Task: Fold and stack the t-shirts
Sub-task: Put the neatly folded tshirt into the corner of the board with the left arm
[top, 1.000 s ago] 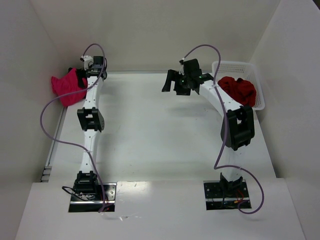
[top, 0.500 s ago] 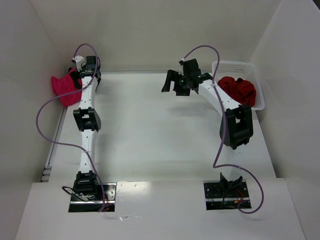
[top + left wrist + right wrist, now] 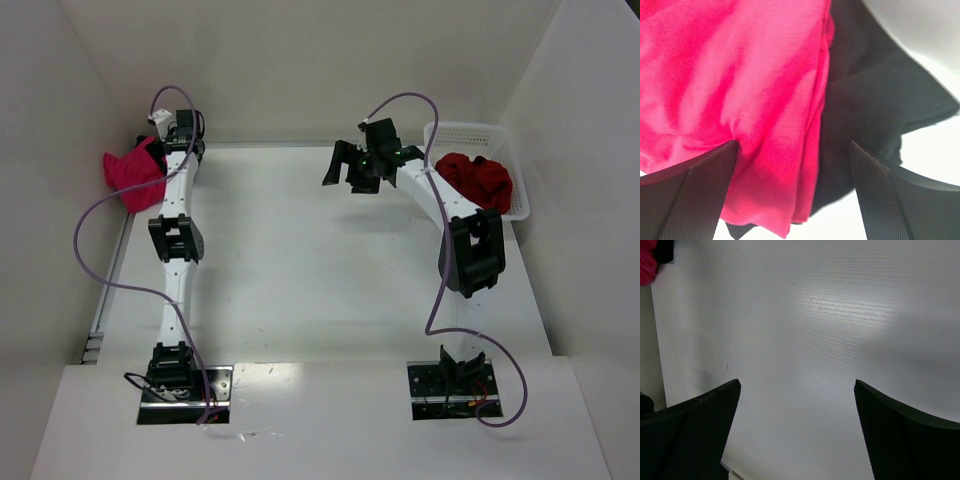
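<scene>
You have on view:
- One white tabletop [image 3: 300, 270], matte, with a soft glare patch toward its near edge.
- One white plastic lattice basket [image 3: 470, 130], upright, at the tabletop's far right corner.
- One slotted metal rail [image 3: 97, 335] along its left edge.
- Plain pale walls [image 3: 300, 70] on three sides.

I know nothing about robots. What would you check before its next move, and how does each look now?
1. The left hand is open: ok.
2. It hangs over the pink shirt, black shirt alongside: ok.
3. The right hand is open, holding nothing: ok.
4. Bare table for folding: ok.
5. More dark red shirts in basket: ok.
6. Neat fold on pink shirt: cannot tell.
</scene>
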You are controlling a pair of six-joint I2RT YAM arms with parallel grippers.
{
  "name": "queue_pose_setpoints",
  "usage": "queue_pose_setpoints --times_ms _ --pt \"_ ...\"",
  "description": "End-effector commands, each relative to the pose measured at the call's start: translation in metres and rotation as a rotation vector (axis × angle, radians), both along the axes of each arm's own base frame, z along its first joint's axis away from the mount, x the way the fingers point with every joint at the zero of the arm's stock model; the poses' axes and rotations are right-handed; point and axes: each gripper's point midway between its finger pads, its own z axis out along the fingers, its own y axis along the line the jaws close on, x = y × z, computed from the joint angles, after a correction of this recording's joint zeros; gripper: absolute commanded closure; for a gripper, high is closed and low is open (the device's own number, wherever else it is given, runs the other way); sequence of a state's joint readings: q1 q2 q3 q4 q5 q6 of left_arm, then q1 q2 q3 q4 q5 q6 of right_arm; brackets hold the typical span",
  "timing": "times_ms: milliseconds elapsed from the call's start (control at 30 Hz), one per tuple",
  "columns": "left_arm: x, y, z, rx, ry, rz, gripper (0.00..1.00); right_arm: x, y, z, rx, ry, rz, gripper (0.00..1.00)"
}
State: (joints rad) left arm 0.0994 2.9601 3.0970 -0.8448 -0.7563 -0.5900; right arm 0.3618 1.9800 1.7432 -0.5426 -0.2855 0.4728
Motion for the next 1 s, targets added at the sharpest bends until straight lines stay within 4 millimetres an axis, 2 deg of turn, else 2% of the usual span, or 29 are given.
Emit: queue_pose_setpoints --times_ms 0,133,167,233,267,333,367,433,500,633,700,733,800,867,900,967 --pt "0.014 -0.01 0.068 -0.056 -0.21 0.01 0.02 0.007 0.004 0.017 0.024 -0.031 0.005 0.0" --pt "0.014 0.0 0.073 -0.042 -0.24 0.041 0.02 0.007 0.004 0.017 0.024 -0.031 0.005 0.0" --pt "0.014 0.0 0.067 -0.037 -0.222 0.036 0.02 0.009 0.005 0.016 0.024 -0.031 0.005 0.0" --pt "0.01 0.006 0.069 -0.007 -0.214 0.06 0.02 0.009 0.005 0.016 0.024 -0.031 0.005 0.0" --pt "0.009 0.008 0.062 0.001 -0.201 0.071 0.02 0.009 0.005 0.016 0.024 -0.031 0.005 0.0" --pt "-0.001 0.015 0.063 0.042 -0.174 0.117 0.02 0.009 0.005 0.016 0.019 -0.036 0.011 0.0" --pt "-0.005 0.017 0.056 0.052 -0.151 0.13 0.02 0.008 0.006 0.012 0.021 -0.025 0.017 0.0" --pt "-0.009 0.023 0.06 0.077 -0.16 0.17 0.02 0.008 0.006 0.012 0.021 -0.025 0.017 0.0" --pt "-0.01 0.02 0.068 0.086 -0.186 0.191 0.02 0.01 0.008 0.012 0.028 -0.024 0.024 0.0" --pt "-0.003 0.021 0.076 0.095 -0.224 0.185 0.03 0.011 0.008 0.011 0.014 -0.026 0.037 0.0" --pt "-0.002 0.021 0.069 0.09 -0.221 0.189 0.04 0.012 0.008 0.015 0.018 -0.036 0.037 0.0" --pt "-0.003 0.027 0.061 0.083 -0.209 0.192 0.04 0.011 0.008 0.009 0.011 -0.017 0.037 0.0" --pt "0.002 0.022 0.049 0.048 -0.209 0.17 0.04 0.011 0.007 0.012 0.006 -0.024 0.044 0.0" --pt "0.002 0.027 0.032 0.037 -0.192 0.178 0.06 0.016 0.009 0.009 -0.002 -0.022 0.05 0.0" --pt "0.002 0.027 0.032 0.037 -0.192 0.178 0.06 0.017 0.009 0.013 0.001 -0.03 0.05 0.0" --pt "-0.002 0.029 0.018 0.045 -0.158 0.186 0.07 0.018 0.009 0.006 -0.011 -0.013 0.057 0.0"
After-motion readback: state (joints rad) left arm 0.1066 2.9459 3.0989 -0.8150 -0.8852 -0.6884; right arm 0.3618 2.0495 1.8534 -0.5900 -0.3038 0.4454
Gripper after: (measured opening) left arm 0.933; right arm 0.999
